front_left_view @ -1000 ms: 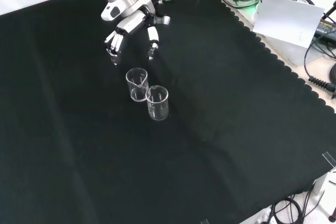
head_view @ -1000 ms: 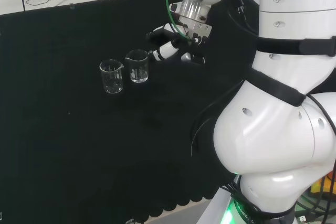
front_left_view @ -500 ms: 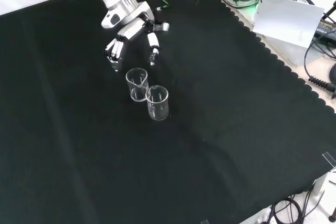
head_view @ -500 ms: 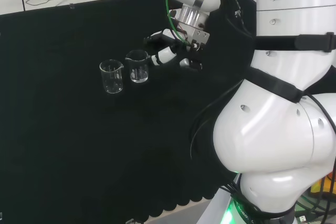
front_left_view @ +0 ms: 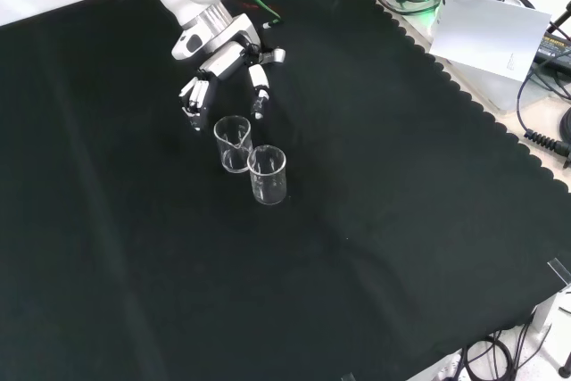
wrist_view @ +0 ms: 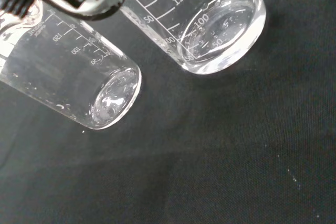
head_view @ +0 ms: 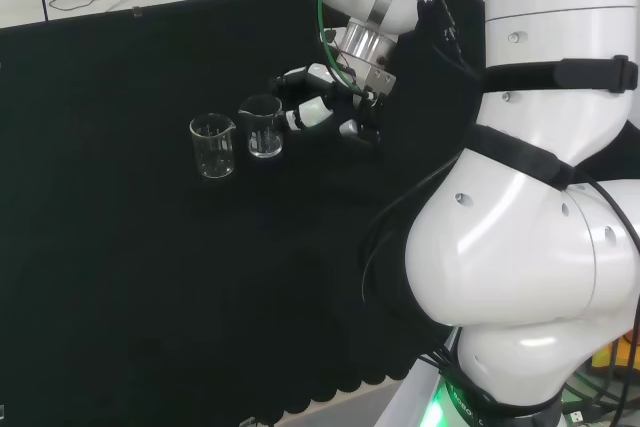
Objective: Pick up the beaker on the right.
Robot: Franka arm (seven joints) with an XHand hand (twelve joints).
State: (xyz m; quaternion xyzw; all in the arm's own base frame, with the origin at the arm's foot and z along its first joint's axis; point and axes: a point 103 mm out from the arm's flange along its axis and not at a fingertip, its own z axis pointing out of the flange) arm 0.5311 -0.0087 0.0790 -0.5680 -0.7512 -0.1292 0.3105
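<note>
Hand (front_left_view: 223, 58) open, fingers (front_left_view: 191, 95) spread and relaxed, holding nothing, poised just beside target beaker (head_view: 262, 125), on right in head view w/ second beaker (head_view: 212, 145) at its left, both upright on black cloth (front_left_view: 401, 185), contact w/ glass unclear.

my robot hand (front_left_view: 219, 64): black and white
beakers (front_left_view: 234, 143): clear glass, white printed scale marks
cloth on my counter (front_left_view: 375, 220): plain black

Head view looks over the arm, front view faces it, wrist view sits close; all share the two beakers (head_view: 240, 137).
</note>
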